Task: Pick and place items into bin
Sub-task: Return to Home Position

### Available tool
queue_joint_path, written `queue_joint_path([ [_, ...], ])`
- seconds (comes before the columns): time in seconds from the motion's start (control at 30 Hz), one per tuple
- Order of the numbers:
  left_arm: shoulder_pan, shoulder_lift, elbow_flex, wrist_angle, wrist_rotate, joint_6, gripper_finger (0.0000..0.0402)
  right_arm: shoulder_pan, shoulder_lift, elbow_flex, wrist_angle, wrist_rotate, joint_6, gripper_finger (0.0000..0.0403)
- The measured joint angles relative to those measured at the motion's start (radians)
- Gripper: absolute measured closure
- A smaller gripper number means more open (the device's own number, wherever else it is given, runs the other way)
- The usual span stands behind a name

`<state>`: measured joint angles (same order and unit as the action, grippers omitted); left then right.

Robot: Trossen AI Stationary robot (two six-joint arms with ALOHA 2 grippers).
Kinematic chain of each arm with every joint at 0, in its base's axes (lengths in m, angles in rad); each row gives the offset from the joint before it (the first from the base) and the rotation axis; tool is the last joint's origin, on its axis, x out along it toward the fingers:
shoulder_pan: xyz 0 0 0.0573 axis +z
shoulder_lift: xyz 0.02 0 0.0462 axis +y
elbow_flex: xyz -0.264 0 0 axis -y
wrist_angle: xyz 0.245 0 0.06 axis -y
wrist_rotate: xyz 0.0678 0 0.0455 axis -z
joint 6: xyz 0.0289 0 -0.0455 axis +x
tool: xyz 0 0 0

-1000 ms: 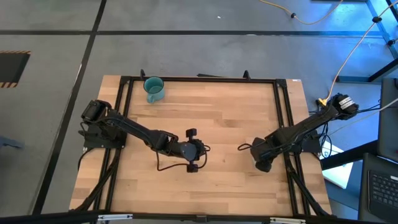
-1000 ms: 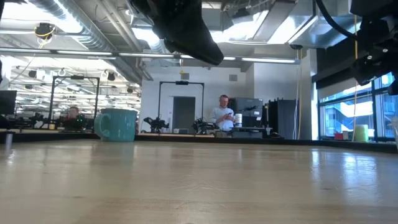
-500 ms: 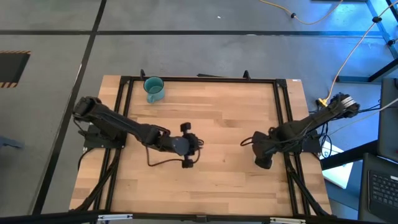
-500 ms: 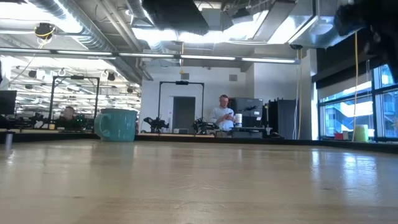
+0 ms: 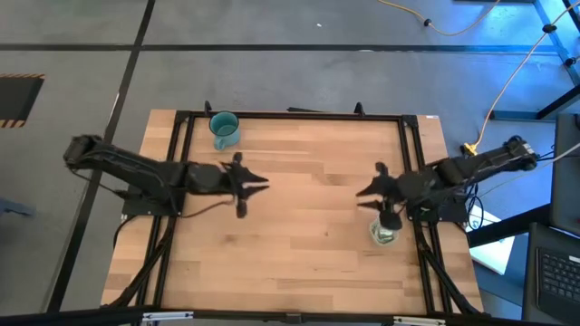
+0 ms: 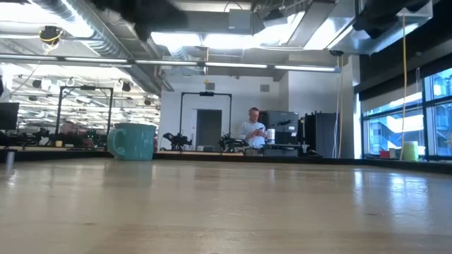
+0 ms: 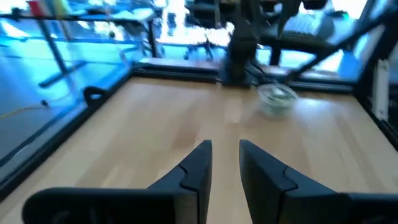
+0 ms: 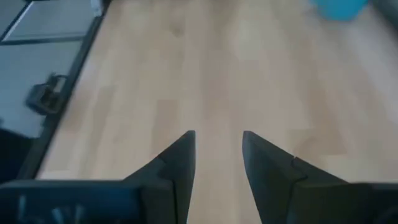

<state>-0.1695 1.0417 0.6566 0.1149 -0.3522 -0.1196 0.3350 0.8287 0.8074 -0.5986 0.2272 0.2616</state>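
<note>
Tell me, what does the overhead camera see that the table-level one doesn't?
Only the high view shows the clear bin, which stands near the table's right edge close by the right gripper. It also shows the left gripper over the table's left half. Both grippers are open and empty. Only the low view shows the room behind, with a person standing far back. Of the arms it catches just dark shapes along its top edge. Both views show the teal mug and the wooden table.
</note>
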Motion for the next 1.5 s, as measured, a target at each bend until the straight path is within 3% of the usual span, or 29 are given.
queue_joint_path([
  [0.33,0.231,-0.411,-0.344,0.113,0.076,-0.017,0.0327,-0.263,-0.399,-0.234,0.139,-0.116,-0.11,0.0267],
  [0.77,0.397,-0.736,-0.554,0.112,0.154,0.01,0.0327,-0.426,-0.736,-0.373,0.159,-0.116,-0.166,0.0267],
  [0.97,0.458,-0.815,-0.602,0.094,0.194,0.002,0.0327,-0.431,-0.828,-0.406,0.177,-0.116,-0.166,0.0267],
  [1.5,0.582,-0.872,-0.649,0.06,0.276,-0.016,0.0327,-0.43,-0.826,-0.42,0.187,-0.072,-0.166,0.0267],
])
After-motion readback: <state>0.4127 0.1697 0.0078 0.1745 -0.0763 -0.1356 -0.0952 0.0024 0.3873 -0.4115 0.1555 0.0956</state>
